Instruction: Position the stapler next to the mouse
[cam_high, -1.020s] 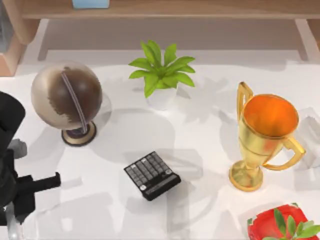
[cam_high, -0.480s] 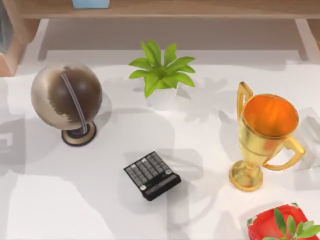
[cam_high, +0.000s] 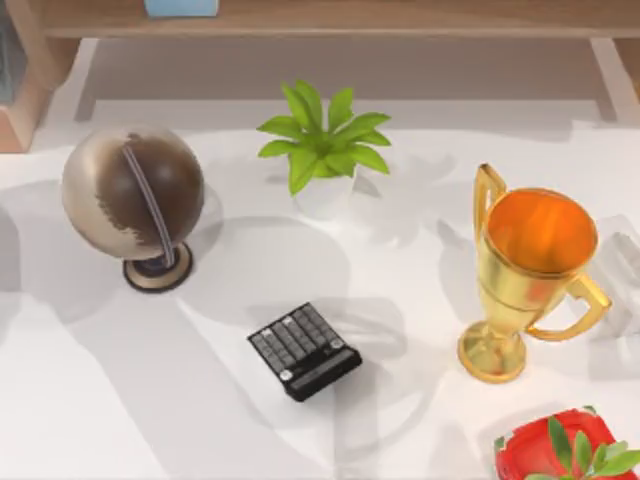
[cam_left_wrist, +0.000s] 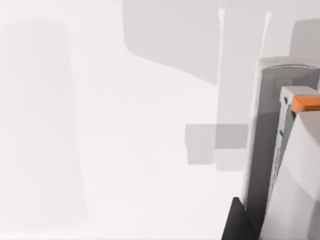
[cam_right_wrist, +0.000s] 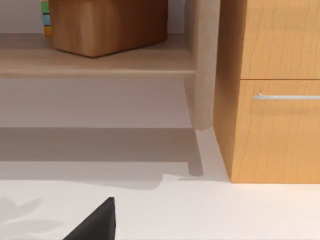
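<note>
The stapler (cam_left_wrist: 265, 150) sits right up against the left gripper (cam_left_wrist: 239, 223) in the left wrist view, pale grey with an orange tab, hanging close over bare white table (cam_left_wrist: 125, 125), probably so it can be carried toward the mouse, though I cannot tell whether that gripper is clamped on it or loose. Its long axis runs straight away from the wrist camera, in line with the gripper; which way that points across the table I can't say. The right gripper (cam_right_wrist: 97, 224) idles, grip unreadable, facing the wooden drawer cabinet (cam_right_wrist: 275, 100)
</note>
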